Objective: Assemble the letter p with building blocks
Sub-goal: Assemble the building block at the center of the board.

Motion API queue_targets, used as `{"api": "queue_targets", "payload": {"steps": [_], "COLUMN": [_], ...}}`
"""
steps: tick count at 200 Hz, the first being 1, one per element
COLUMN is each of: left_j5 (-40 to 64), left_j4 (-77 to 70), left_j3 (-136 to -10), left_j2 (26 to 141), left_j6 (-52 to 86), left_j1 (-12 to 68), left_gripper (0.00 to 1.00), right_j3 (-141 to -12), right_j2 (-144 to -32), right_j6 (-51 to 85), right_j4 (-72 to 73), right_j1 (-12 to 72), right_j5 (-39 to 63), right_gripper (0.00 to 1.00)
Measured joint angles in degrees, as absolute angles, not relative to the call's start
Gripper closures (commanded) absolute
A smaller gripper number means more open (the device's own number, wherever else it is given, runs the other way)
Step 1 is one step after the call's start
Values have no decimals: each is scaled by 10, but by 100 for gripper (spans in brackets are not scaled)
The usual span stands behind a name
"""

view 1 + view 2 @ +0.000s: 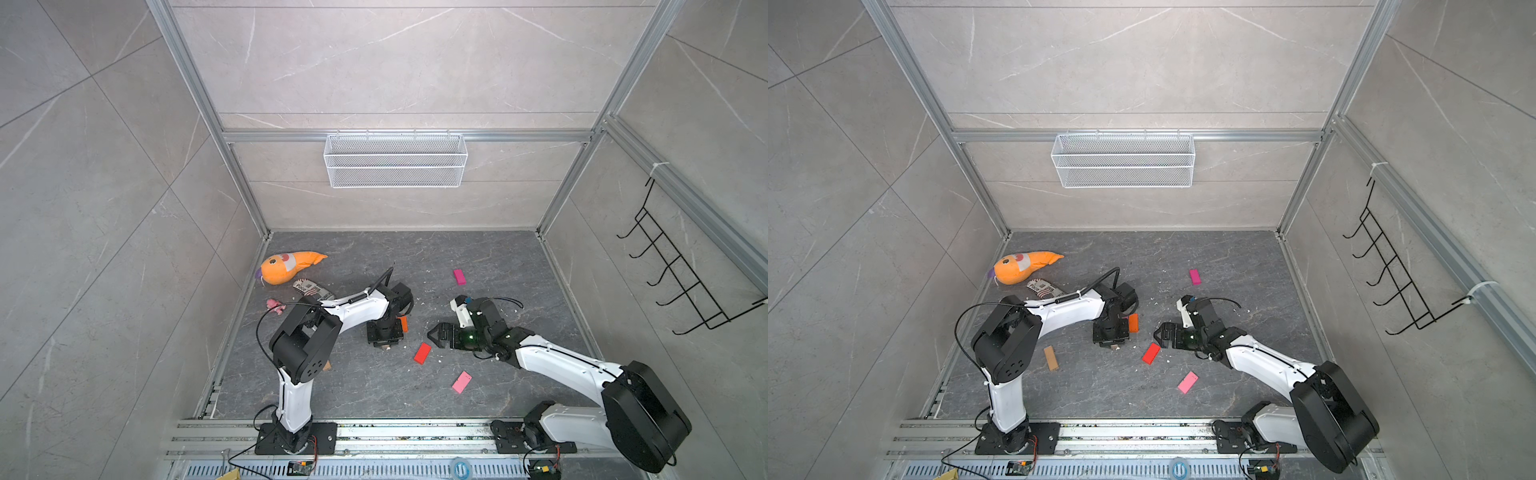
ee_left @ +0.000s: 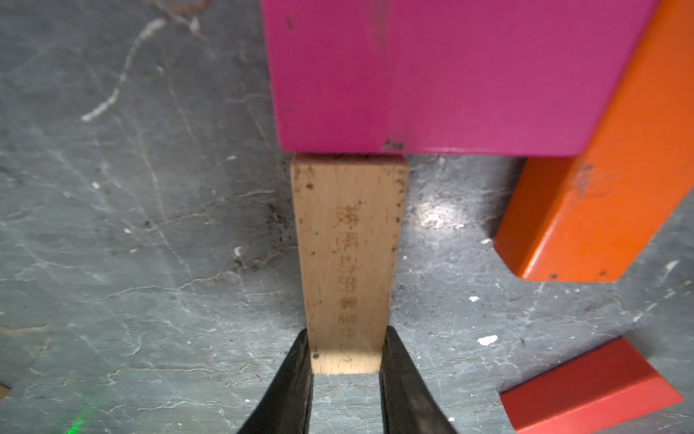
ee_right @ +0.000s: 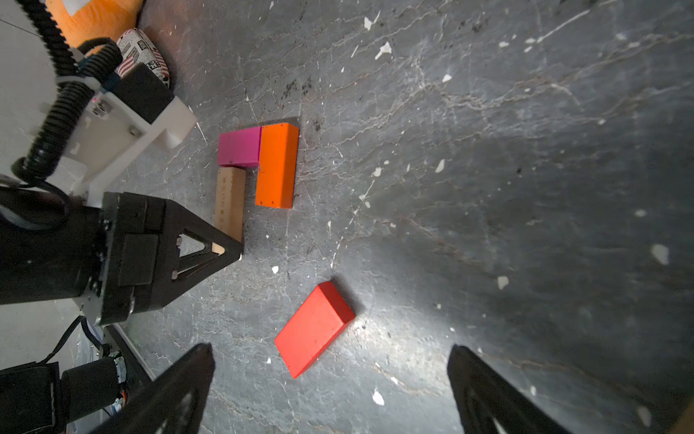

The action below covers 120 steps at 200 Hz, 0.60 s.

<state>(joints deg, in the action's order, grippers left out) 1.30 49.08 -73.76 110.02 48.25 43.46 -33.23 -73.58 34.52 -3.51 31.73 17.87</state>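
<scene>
We have the left gripper [image 2: 347, 332] clamped on the near end of the tan block [image 2: 347, 255], one finger on each long side. The block lies flat. Its long axis runs straight out from the jaws to the magenta block [image 2: 424, 75], and its far end butts that block's edge at the end away from the orange block [image 2: 601, 188]. The orange block joins the magenta block's other end at a right angle. We judge the stem seated, so backing off along that axis should leave it there. The right gripper [image 3: 330, 348] hangs spread wide and empty over the red block [image 3: 314, 328], which lies askew, well apart from the magenta block.
</scene>
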Motion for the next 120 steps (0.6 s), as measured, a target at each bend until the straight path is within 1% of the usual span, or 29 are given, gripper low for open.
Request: {"api": "queue_targets", "payload": {"steps": [53, 120], "left_j5": [8, 5], "left_j4": [490, 484], "left_j3": [-738, -737], "left_j2": [1101, 1101], "left_j6": [488, 499], "left_j1": [435, 435], "left_gripper": [64, 64], "right_j3": [-332, -332], "right_j2": [-736, -737], "right_j6": [346, 350], "right_j4": [-31, -31], "right_j1": [317, 317], "right_j5": [183, 183], "right_gripper": [0, 0]}}
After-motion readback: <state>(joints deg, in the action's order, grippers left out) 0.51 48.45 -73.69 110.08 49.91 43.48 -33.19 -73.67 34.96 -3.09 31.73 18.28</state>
